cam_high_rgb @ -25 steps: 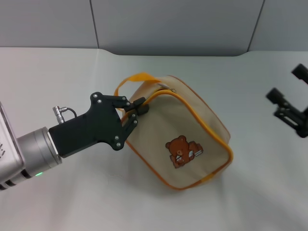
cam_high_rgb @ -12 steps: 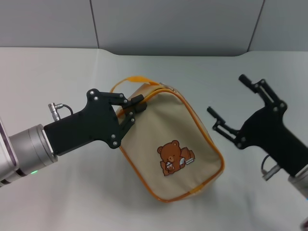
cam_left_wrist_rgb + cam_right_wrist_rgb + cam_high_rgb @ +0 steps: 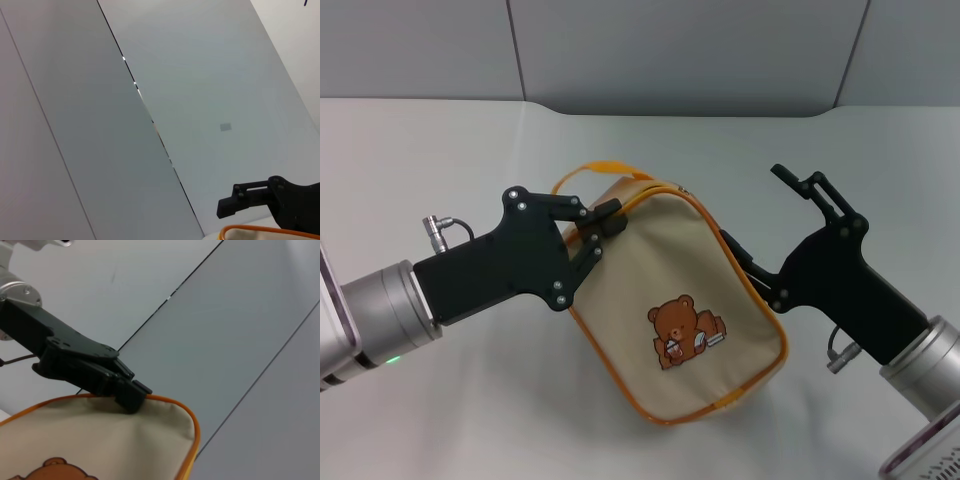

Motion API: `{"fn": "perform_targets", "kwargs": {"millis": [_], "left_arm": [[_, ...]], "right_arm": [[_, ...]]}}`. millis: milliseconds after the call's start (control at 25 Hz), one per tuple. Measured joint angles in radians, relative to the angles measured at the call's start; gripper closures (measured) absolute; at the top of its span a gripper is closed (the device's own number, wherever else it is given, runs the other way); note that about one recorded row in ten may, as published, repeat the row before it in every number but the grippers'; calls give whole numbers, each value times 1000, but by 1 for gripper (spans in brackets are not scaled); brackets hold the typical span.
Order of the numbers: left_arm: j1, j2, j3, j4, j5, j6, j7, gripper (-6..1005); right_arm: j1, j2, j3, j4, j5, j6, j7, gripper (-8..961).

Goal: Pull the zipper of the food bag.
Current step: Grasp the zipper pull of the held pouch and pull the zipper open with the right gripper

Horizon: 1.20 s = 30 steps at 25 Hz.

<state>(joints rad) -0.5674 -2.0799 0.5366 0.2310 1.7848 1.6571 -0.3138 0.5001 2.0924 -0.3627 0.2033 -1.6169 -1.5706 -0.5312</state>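
Note:
The food bag (image 3: 670, 300) is a beige pouch with orange piping and a brown bear print (image 3: 682, 335), and it is held tilted over the table. Its orange loop handle (image 3: 592, 168) sticks out at the upper left. The zipper (image 3: 708, 218) is the orange line along the rim; I cannot make out its pull. My left gripper (image 3: 601, 222) is shut on the bag's upper left rim. It also shows in the right wrist view (image 3: 127, 392), clamped on the bag (image 3: 100, 440). My right gripper (image 3: 750, 203) is open, its lower finger at the bag's right edge.
The white table (image 3: 440, 150) runs to a grey wall (image 3: 670, 50) at the back. In the left wrist view a black gripper part (image 3: 270, 197) shows above the bag's orange rim (image 3: 260, 230).
My right arm has come in from the right to the bag's right edge with its fingers open. The left gripper has barely moved, still holding the bag.

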Motion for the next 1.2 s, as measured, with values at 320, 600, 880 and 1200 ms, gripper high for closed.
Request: {"fn": "perform_targets", "kwargs": {"millis": [320,600,880,1200], "left_arm": [[-1,0,1,-5,5,4,-2,942],[-2,0,2,-7,6,10,-2,942],[2,0,8,-7,6,16,0,942],[-1,0,8,-7,4,16,0,943]], "right_arm": [[59,0,2,33,-31,37,-4,152],[98,0,18,59,-38,53,-7,152],[103,0,24,70,-40,54,-7,152],[92,0,17,69,-57,54,-18,605]]}}
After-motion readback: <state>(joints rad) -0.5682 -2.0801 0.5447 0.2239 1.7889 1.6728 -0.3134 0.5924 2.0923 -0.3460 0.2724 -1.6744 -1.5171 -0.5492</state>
